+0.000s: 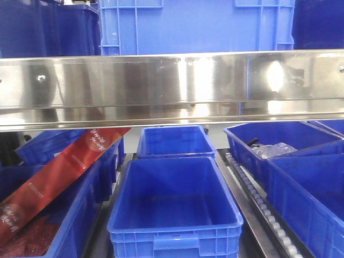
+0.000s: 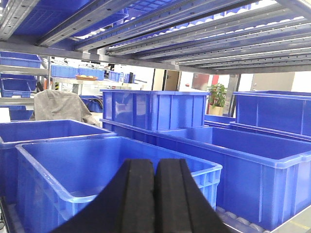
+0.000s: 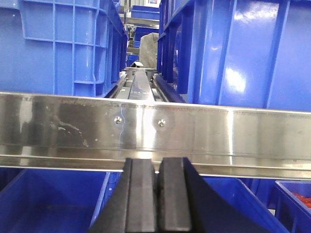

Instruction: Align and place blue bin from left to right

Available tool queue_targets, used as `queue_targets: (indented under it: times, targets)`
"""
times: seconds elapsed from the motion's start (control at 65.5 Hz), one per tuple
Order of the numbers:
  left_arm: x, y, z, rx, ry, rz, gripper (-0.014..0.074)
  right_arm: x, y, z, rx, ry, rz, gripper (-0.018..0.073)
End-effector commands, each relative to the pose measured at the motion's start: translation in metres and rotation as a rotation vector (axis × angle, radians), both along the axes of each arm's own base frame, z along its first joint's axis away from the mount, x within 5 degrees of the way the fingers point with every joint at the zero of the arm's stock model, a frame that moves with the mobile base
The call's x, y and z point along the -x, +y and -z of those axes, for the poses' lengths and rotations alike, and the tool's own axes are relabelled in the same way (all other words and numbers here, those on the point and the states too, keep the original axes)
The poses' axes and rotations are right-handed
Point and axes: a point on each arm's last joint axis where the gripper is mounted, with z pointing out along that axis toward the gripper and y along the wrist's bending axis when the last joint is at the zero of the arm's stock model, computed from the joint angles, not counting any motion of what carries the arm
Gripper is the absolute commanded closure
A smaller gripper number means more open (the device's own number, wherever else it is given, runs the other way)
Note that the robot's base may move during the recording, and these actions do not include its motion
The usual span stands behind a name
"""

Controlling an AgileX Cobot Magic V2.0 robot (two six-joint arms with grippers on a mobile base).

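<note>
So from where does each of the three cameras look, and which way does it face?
Exterior front: before the rack, facing its shiny steel shelf rail; large sky-blue ribbed plastic crate above; no arm visible.
Left wrist: low inside a shelf level, over dark blue tubs; shut left gripper shows.
Right wrist: faces that rail; shut right gripper shows.
Shared: front and right-wrist views share the rail.

Left wrist view: the left arm's black two-fingered gripper [image 2: 154,194] rises from the bottom edge, its two broad, matte fingers pressed together along a thin vertical seam, nothing between them. Right wrist view: the right arm's black two-fingered gripper [image 3: 156,199] appears in the same pose, fingers side by side and closed, holding nothing. Neither arm nor gripper appears in the front-facing view.
</note>
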Motion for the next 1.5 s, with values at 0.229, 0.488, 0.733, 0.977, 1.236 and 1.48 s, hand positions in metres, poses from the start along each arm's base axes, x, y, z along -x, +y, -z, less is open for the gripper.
queue_targets:
  times: [0.229, 0.488, 0.733, 0.977, 1.236, 1.48]
  targets:
    - [0.002, 0.000, 0.000, 0.003, -0.015, 0.006, 0.0707, 0.000, 0.000, -0.002, -0.004, -0.026, 0.007, 0.0638]
    - [0.002, 0.029, 0.036, -0.087, 0.009, -0.178, 0.0707, 0.000, 0.000, -0.002, -0.004, -0.026, 0.007, 0.0638]
    - [0.022, 0.073, 0.091, -0.123, 0.073, -0.472, 0.0707, 0.000, 0.000, -0.002, -0.004, -0.026, 0.007, 0.0638]
    - [0.046, 0.085, 0.140, -0.128, 0.108, -0.567, 0.0707, 0.000, 0.000, -0.002, -0.004, -0.026, 0.007, 0.0638]
    - [0.076, 0.084, 0.191, -0.134, 0.055, -0.572, 0.0707, 0.000, 0.000, -0.002, -0.004, -0.026, 0.007, 0.0638]
    - [0.083, 0.085, 0.215, -0.134, 0.098, -0.578, 0.0707, 0.000, 0.000, -0.002, -0.004, -0.026, 0.007, 0.0638]
